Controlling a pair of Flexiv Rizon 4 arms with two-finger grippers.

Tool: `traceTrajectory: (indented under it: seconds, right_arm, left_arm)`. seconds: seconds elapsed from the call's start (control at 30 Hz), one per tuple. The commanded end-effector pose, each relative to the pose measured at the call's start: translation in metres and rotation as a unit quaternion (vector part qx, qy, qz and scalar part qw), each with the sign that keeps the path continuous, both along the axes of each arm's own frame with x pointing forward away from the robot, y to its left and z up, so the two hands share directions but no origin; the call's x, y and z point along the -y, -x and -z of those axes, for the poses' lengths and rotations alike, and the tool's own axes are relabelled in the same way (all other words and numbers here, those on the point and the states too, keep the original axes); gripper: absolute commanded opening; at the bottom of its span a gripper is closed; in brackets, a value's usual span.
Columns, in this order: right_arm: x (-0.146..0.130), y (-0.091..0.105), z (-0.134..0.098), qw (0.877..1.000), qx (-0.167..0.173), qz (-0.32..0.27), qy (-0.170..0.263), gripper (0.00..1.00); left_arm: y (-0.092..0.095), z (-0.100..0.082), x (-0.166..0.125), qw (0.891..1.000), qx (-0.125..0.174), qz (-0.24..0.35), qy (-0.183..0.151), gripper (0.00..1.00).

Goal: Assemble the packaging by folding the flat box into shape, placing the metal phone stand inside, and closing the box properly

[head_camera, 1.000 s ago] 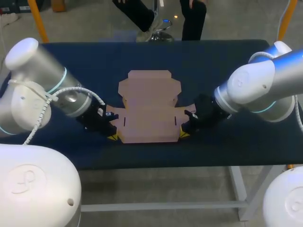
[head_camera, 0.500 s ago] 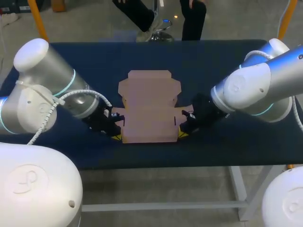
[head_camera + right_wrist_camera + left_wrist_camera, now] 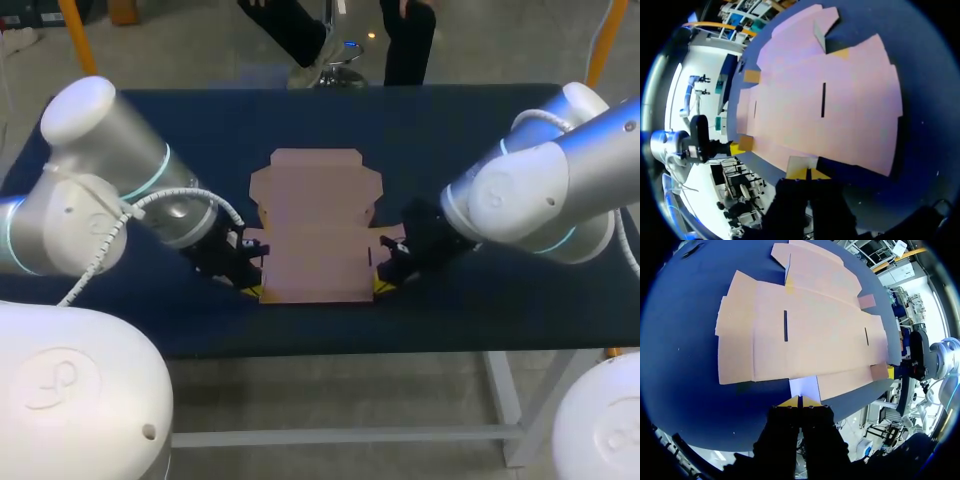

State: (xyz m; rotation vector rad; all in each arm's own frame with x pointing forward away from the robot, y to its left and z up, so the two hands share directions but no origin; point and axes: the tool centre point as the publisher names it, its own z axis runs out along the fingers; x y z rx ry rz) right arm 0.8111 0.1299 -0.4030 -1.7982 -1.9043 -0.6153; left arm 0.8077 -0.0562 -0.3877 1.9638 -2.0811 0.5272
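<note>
The flat brown cardboard box (image 3: 315, 235) lies unfolded in the middle of the dark blue table (image 3: 450, 130). My left gripper (image 3: 247, 290) is shut, and its yellow tips rest at the box's near left corner. In the left wrist view, this gripper (image 3: 800, 401) presses against a small pale side flap (image 3: 804, 387) that tilts up off the cloth. My right gripper (image 3: 380, 287) is also shut, at the near right corner. Its tips (image 3: 808, 173) touch the matching flap (image 3: 801, 162), which is lifted too. No metal phone stand is in view.
The table's front edge (image 3: 330, 350) runs on the near side of both grippers. Bare blue cloth lies to the left, right and far side of the box.
Both grippers have slid inward toward the box's near corners. The near side flaps have folded up, so the box's front edge looks narrower.
</note>
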Motion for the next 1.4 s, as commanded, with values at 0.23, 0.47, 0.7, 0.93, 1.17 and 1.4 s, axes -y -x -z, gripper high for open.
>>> traceTrajectory:
  seconds: [0.23,0.47,0.7,0.93,1.17,1.4]
  right_arm:
    - [-0.004,0.002,0.001,1.000,0.003,-0.002,0.005,0.00]
    - [-0.005,0.001,0.001,1.000,0.005,-0.006,0.008,0.00]
    - [-0.009,0.002,0.002,1.000,0.006,-0.014,0.010,0.00]
    - [-0.013,0.002,0.003,0.999,0.013,-0.025,0.018,0.00]
    - [-0.015,0.004,0.004,0.999,0.013,-0.030,0.025,0.00]
    - [-0.017,0.006,0.006,0.999,0.015,-0.033,0.033,0.00]
  left_arm:
    - [-0.004,0.003,0.010,1.000,-0.004,0.006,-0.008,0.00]
    - [-0.005,0.004,0.012,1.000,-0.004,0.008,-0.010,0.00]
    - [-0.005,0.005,0.013,1.000,-0.004,0.009,-0.010,0.00]
    - [-0.003,0.007,0.015,1.000,-0.001,0.008,-0.015,0.00]
    - [0.000,0.009,0.018,1.000,0.011,0.005,-0.017,0.00]
    - [0.000,0.012,0.021,1.000,0.022,-0.001,-0.018,0.00]
